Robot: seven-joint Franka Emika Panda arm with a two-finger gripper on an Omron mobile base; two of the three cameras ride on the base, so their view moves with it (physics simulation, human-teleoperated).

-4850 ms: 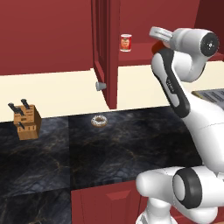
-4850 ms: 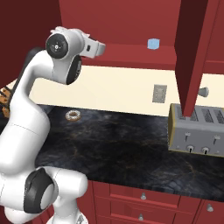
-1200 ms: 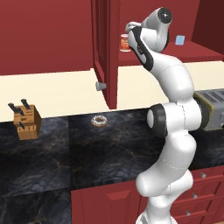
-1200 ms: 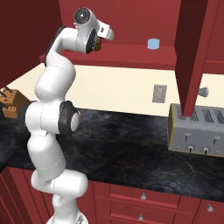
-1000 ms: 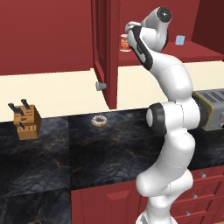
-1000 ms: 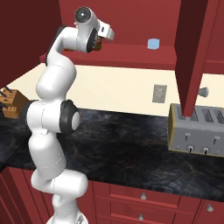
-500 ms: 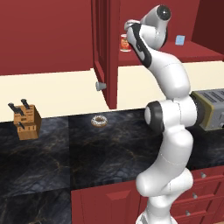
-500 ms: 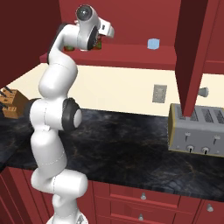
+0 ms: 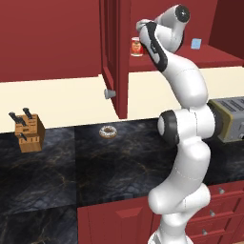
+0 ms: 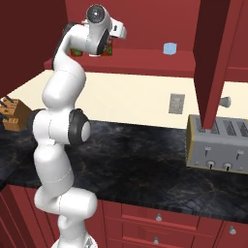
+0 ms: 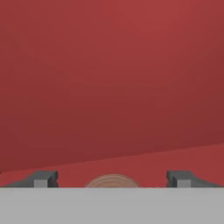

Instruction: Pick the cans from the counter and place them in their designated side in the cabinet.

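The bright red can [image 9: 137, 46] with its pale label stands on the red inner shelf [image 9: 209, 56] of the open cabinet. My gripper [image 9: 144, 33] is up at shelf height, just right of that can. In the hand view the gripper [image 11: 112, 178] is open, its fingertips [image 11: 43, 178] set wide apart. The round brownish top of the maroon can [image 11: 113, 181] sits low between them, touching neither. Behind it is the cabinet's red back wall. The black counter [image 9: 62, 167] lies far below.
A small light-blue box [image 9: 196, 44] rests on the shelf's right part. The cabinet door [image 9: 114, 57] with its grey knob [image 9: 109, 93] hangs open to the left of the hand. On the counter are a donut [image 9: 108, 131], a knife block [image 9: 27, 132] and a toaster [image 10: 220, 143].
Since the oldest frames the arm has stretched upward and the hand has swung left to the shelf beside the red can. Over the last second it has hardly moved.
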